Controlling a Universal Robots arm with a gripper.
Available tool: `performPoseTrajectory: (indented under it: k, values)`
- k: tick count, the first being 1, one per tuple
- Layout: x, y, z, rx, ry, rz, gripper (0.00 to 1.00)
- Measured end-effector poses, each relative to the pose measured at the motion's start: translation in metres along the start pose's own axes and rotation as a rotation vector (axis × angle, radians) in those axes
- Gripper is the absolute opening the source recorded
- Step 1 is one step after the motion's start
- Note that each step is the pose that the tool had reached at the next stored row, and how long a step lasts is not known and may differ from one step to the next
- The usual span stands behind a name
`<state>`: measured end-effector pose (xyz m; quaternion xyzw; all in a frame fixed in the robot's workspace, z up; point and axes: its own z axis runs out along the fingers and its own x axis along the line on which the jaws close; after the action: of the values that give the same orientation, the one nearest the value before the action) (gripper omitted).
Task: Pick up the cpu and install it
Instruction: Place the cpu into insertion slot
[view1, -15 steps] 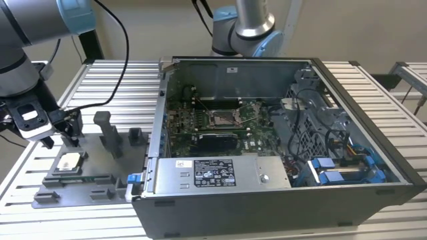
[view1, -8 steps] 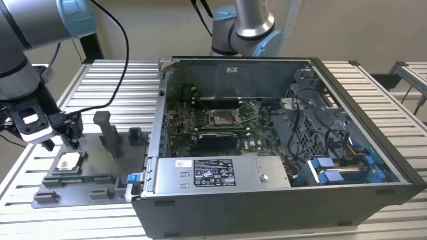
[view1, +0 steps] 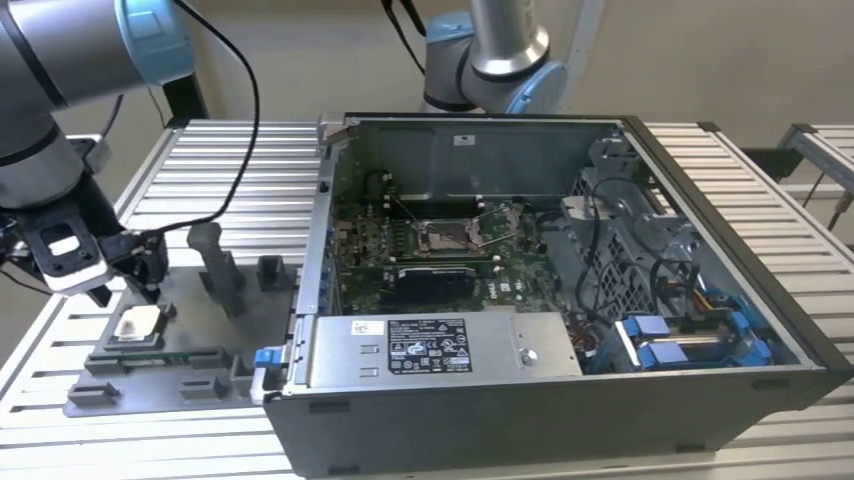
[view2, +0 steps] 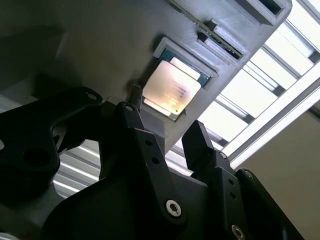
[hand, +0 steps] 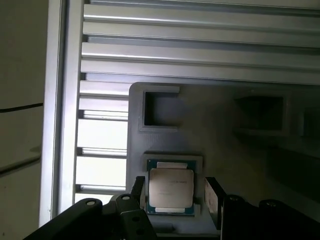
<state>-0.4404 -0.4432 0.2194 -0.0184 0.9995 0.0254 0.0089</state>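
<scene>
The cpu (view1: 138, 323) is a small flat square chip with a pale metal top, lying in a pocket of the grey fixture plate (view1: 187, 345) at the exterior view's left. My gripper (view1: 130, 296) hangs just above it, open. In both wrist views the two dark fingers stand on either side of the cpu (hand: 171, 190) (view2: 172, 88), with a narrow gap on each side. One fingertip (hand: 212, 196) shows beside the chip's edge. The gripper (hand: 174, 194) (view2: 165, 112) holds nothing.
The open computer case (view1: 747, 255) fills the middle and right, with the motherboard socket (view1: 447, 237) inside and a power supply (view1: 441, 345) at its front. Grey fixture posts (view1: 220, 265) stand between my gripper and the case. A second arm (view1: 487, 50) stands behind the case. The table is slatted aluminium (view1: 240, 160).
</scene>
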Motion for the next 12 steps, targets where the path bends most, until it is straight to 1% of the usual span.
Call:
performPoseTrajectory:
  k: [3,12]
  values:
    - [0.0000,-0.0003,0.0022,0.0000,-0.0001,0.003,1.00]
    - [0.0002,-0.0015,0.0089,0.0001,0.0033,0.008,1.00]
